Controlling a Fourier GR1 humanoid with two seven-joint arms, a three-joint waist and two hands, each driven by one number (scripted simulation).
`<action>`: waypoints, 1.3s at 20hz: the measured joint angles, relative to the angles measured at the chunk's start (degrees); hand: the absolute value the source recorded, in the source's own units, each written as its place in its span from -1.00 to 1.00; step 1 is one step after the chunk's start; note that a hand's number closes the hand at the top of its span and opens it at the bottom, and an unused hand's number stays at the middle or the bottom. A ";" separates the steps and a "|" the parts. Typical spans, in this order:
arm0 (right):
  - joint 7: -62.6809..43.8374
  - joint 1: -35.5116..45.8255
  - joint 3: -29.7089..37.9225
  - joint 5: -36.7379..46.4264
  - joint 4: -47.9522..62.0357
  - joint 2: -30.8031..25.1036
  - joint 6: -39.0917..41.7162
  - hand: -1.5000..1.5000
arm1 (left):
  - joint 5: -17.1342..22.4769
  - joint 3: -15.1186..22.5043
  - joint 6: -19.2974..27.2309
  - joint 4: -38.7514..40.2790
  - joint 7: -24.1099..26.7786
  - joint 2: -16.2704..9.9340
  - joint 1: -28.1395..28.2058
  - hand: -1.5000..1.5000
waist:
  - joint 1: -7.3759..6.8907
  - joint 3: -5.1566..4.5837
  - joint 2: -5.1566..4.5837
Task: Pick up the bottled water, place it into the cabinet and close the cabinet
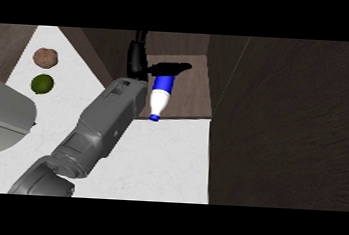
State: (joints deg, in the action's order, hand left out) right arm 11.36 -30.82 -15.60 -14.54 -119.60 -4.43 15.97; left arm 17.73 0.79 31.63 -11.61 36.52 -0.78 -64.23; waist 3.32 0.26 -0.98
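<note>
Bottled water (160, 97) lies at the open cabinet (190, 85), cap toward the near edge; the hand (165, 68), seemingly the left, has only its thumb across the base.

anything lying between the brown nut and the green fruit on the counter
Nothing; in the head view only bare white counter separates the brown nut from the green fruit.

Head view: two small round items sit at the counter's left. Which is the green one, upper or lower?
The lower one: the green round item lies nearer the view's bottom edge, directly below the brown round item, which is tan-brown and wrinkled-looking.
</note>
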 measured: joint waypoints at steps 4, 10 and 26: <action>0.17 -0.45 0.67 -0.10 0.03 -0.21 -0.29 -1.00 | 0.81 -0.64 -5.13 -2.68 2.69 0.82 1.40 -1.00 | -0.83 0.01 0.28; -0.15 -1.63 0.05 0.60 -1.14 0.44 -1.71 -1.00 | 1.19 3.86 -9.18 -7.90 3.95 0.98 4.31 -1.00 | -1.84 0.04 0.52; -0.13 -4.59 -0.96 1.58 -2.49 0.44 -2.98 -1.00 | 6.53 16.05 -11.75 -40.26 -5.87 0.80 25.66 -1.00 | -5.30 -0.11 1.87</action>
State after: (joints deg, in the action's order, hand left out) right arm 11.23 -35.41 -16.56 -12.96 -122.10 -3.99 12.99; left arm 24.27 16.85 19.88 -51.87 30.66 0.02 -38.58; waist -1.98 0.15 0.89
